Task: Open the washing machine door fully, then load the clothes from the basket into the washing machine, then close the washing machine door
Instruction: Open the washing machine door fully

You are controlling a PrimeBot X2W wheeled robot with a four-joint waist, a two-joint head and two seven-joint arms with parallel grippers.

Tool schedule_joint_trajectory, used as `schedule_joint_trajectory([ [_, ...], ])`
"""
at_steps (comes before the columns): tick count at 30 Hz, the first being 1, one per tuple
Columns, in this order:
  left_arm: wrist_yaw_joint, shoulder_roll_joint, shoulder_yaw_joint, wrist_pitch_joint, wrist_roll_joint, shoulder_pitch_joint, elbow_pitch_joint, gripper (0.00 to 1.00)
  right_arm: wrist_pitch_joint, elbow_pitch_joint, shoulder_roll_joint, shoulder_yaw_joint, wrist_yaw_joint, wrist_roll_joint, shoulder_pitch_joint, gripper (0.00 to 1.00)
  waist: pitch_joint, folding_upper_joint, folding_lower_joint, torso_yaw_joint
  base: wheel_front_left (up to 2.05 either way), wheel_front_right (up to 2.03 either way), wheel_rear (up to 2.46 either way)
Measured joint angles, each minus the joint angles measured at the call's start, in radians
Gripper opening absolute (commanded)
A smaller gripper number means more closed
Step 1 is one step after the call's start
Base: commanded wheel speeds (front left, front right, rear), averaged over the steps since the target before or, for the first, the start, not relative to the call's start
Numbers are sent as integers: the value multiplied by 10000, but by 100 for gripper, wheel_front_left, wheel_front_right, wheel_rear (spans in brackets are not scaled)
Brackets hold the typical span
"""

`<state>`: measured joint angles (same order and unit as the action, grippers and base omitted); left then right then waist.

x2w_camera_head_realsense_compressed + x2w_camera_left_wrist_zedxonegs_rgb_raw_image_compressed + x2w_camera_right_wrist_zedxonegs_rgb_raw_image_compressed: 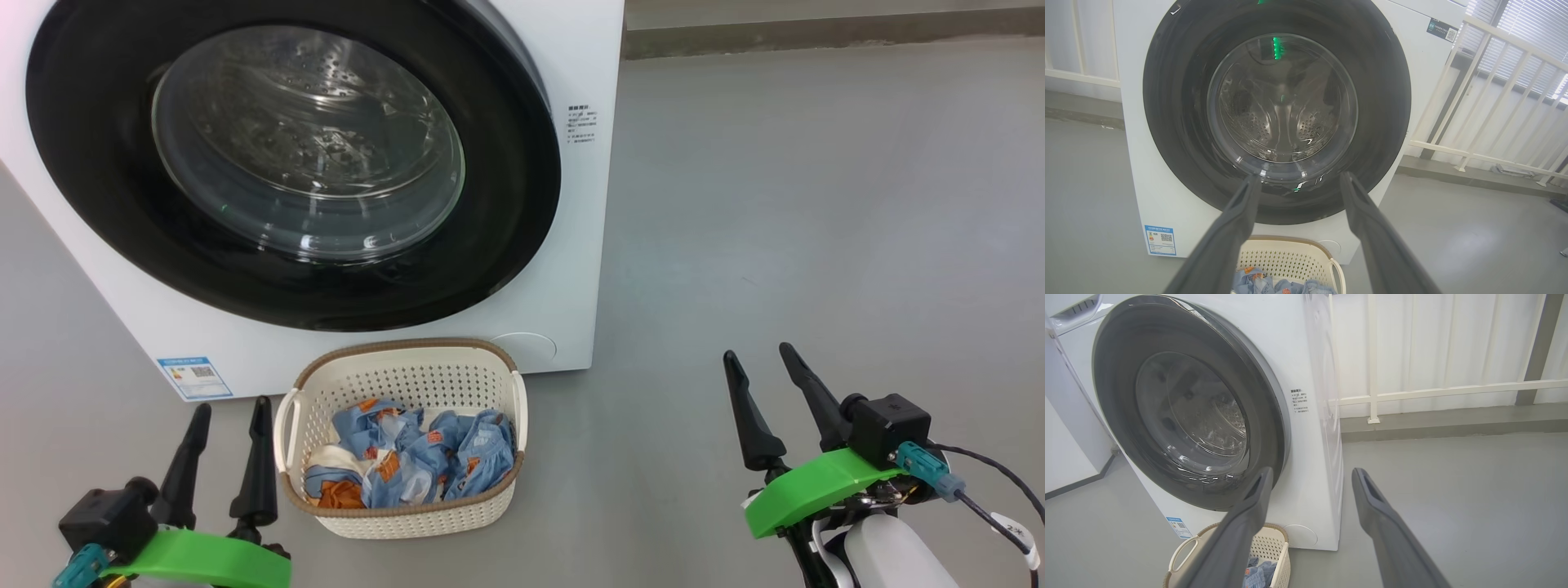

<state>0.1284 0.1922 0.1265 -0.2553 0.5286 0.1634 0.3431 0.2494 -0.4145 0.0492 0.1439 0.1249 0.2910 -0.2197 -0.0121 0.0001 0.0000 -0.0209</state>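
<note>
The left gripper (232, 403) and right gripper (757, 349) both gaped, empty. The clothes (424, 457) lay in the basket (408, 380)

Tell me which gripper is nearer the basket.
Left. The left gripper hangs close beside the basket on its left; the right gripper is far off to its right.

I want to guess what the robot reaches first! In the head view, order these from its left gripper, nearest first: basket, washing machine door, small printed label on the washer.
1. basket, just right of the left gripper.
2. washing machine door, up behind the basket.
3. small printed label, far upper right.
</note>
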Motion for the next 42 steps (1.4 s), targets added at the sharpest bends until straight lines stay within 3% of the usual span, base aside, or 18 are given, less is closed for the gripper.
schedule_joint_trajectory([
  [17,2,-111,-163,0,-13,-30,29,100,0,-25,0,-278,0,0,-43,100,213,0,0,122,0,0,0],
  [30,2,272,-71,0,353,-21,-347,100,0,-165,6,-819,0,-2,-1013,100,829,0,0,379,0,0,0],
  [31,2,326,-56,0,376,-20,-389,100,2,-182,10,-853,2,-2,-1103,82,884,0,0,408,0,0,0],
  [32,2,374,-36,0,408,-13,-435,100,2,-213,8,-872,0,-4,-1208,55,944,0,0,436,0,0,0],
  [34,2,435,4,0,458,15,-506,100,2,-240,6,-918,0,-4,-1401,27,1061,0,0,500,0,0,0],
  [35,2,447,27,0,499,20,-539,100,2,-240,8,-965,0,-4,-1488,3,1119,0,0,536,0,0,0],
  [42,2,669,203,0,725,128,-757,100,2,-247,10,-1246,0,619,-2183,0,1509,0,0,798,0,0,0],
])
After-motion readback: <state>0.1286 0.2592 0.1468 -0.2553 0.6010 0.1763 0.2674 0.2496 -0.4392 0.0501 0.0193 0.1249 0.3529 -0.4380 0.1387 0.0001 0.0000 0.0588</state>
